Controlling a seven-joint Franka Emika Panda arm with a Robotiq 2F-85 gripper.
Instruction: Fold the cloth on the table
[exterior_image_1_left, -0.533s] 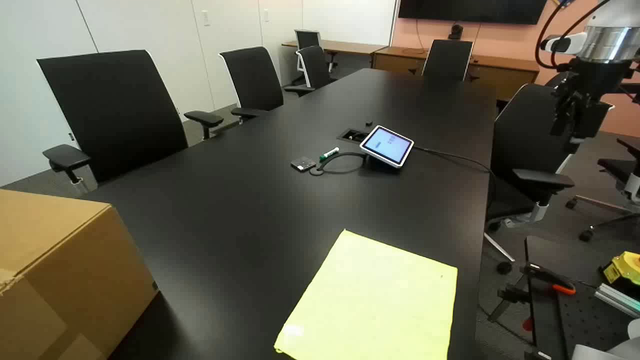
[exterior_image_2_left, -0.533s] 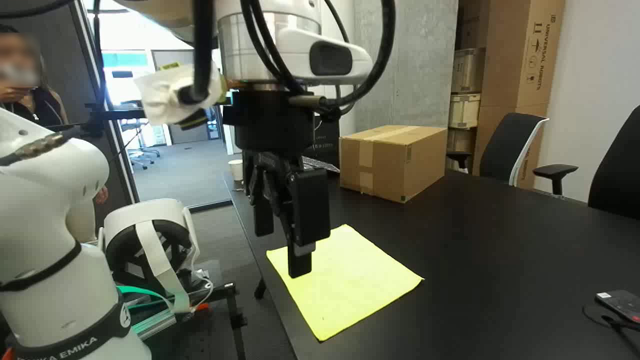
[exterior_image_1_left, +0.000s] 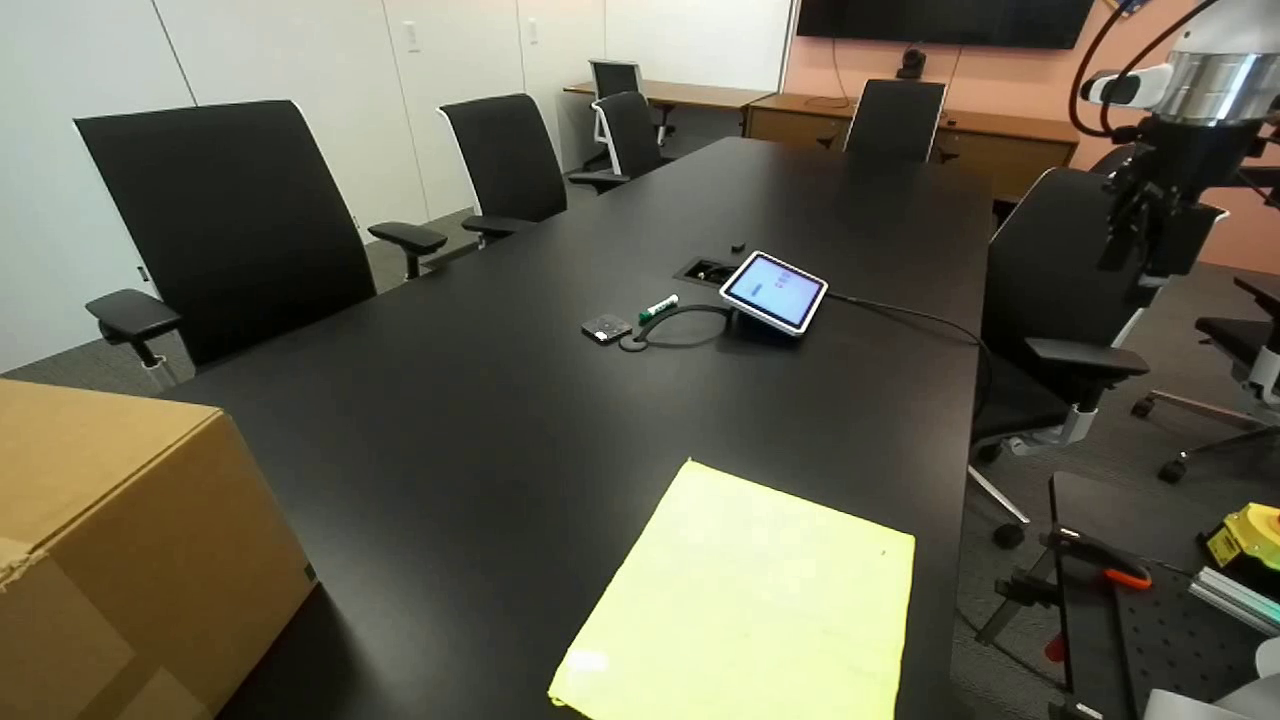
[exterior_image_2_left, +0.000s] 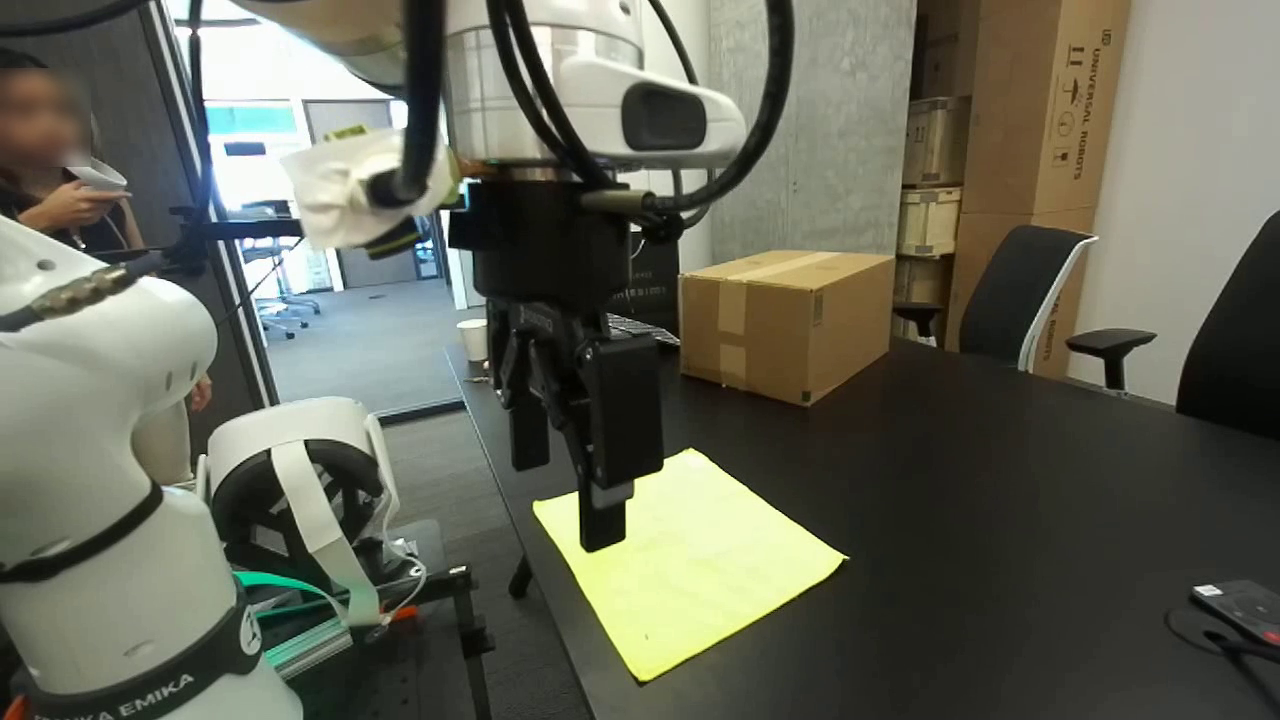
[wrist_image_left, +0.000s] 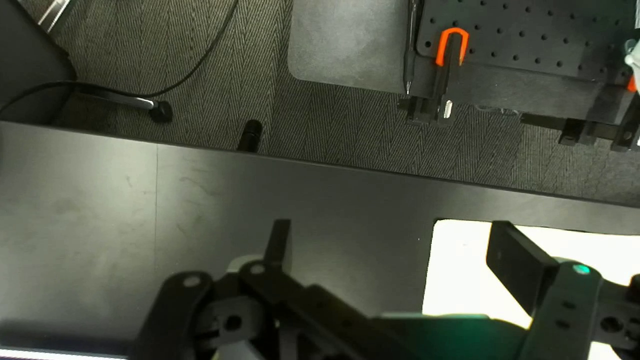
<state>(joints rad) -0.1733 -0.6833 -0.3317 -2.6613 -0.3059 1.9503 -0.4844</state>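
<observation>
The pale-yellow cloth (exterior_image_1_left: 750, 600) lies flat and spread out on the black table (exterior_image_1_left: 480, 450), close to its long edge. It also shows in an exterior view (exterior_image_2_left: 720, 560). In the wrist view the cloth (wrist_image_left: 460, 265) looks washed-out white, with one corner near the right finger and the rest running out of frame. My gripper (wrist_image_left: 390, 227) is open and empty, its two fingers wide apart. In an exterior view the gripper (exterior_image_2_left: 567, 500) hangs pointing down, above the table and apart from the cloth. One finger overlaps the cloth in that view.
A brown cardboard box (exterior_image_2_left: 780, 320) stands on the table beyond the cloth. A tablet (exterior_image_1_left: 775, 292), a green marker (exterior_image_1_left: 658, 307) and a small dark device (exterior_image_1_left: 606, 328) lie further along. Chairs (exterior_image_1_left: 235, 220) line the table. A cart with tools (wrist_image_left: 500, 50) stands beside the table edge.
My gripper has shifted only very slightly, a little up and to the right in an exterior view. The cloth has not moved. A person in the background has moved.
</observation>
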